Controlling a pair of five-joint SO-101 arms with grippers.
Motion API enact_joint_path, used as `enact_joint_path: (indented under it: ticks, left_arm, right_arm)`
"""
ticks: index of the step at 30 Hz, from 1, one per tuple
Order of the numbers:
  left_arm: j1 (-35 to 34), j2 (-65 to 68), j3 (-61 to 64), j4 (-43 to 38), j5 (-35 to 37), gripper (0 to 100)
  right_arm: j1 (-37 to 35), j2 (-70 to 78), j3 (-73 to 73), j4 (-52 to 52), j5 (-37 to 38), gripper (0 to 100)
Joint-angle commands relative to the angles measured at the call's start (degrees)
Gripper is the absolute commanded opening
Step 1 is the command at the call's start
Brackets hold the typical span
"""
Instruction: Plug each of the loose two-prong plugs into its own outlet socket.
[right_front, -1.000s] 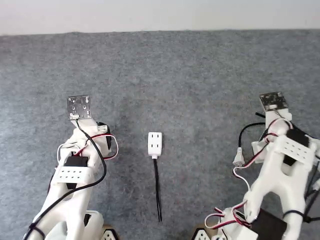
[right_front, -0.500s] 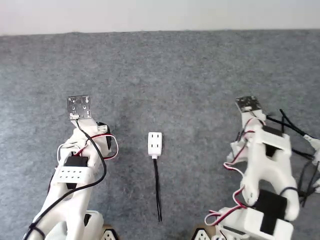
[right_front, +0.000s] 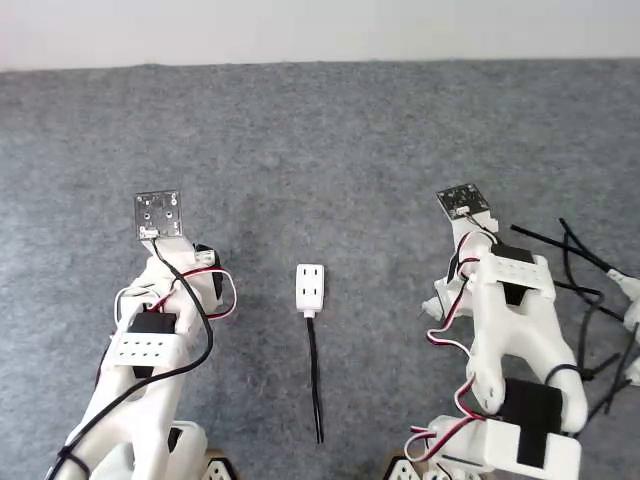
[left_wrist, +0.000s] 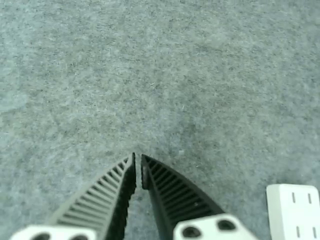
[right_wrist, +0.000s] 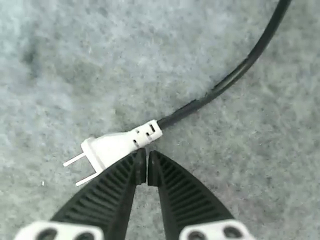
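The right fingers (right_wrist: 107, 187) are drawn together to a thin slit and hold nothing. Their tips sit right at the rear end of a white two-prong plug (right_wrist: 112, 146), by the collar where its black cable (right_wrist: 235, 75) leaves the body. The plug lies flat on the grey table (right_front: 320, 140) with both prongs bare, pointing away from the cable. I cannot tell whether the tips touch the plug or hang just above it.

The left fingers (left_wrist: 107, 192) are likewise nearly closed and empty, over bare table, with a corner of the white outlet block (left_wrist: 295, 210) near them.

In the high view the outlet block (right_front: 310, 284) lies at the centre of the frame and slightly below. Its own cord (right_front: 315, 380) runs down toward the bottom edge. The left arm (right_front: 150, 340) stands in the lower left and the right arm (right_front: 510, 300) in the lower right. Thin black cables (right_front: 580, 262) trail off toward the right edge.

By my reading, the task is barely begun. The block's slots all look open and nothing is plugged in. No plug is gripped yet, though the right arm seems lined up on one. What remains is opening the fingers, taking that plug by its body, carrying it left to the block and pushing the prongs home. Any other loose plug would then need the same.
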Motion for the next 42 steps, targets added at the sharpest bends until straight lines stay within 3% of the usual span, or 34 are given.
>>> enact_joint_path:
  ticks: [1, 12, 17, 31, 42]
  left_arm:
    - [0.26, -0.97, -2.07, -1.32, 0.26, 2]
    - [-1.23, -0.97, -0.75, -6.51, 0.62, 2]
    - [-0.97, -0.97, -0.22, -7.03, 0.62, 2]
    - [1.67, -0.88, 2.24, -10.11, 0.26, 2]
    - [1.67, -0.88, 2.24, -10.11, 0.26, 2]
  right_arm:
    - [0.57, -0.92, -3.16, -0.48, -1.85, 0.9]
    - [3.03, -24.13, 4.75, -3.12, -33.93, 1.3]
    - [-0.40, -27.38, 8.26, 0.13, -42.64, 1.3]
    - [0.66, -23.96, 12.75, -6.46, -45.98, 1.3]
    - [0.48, -4.88, -1.41, -1.71, -46.59, 1.1]
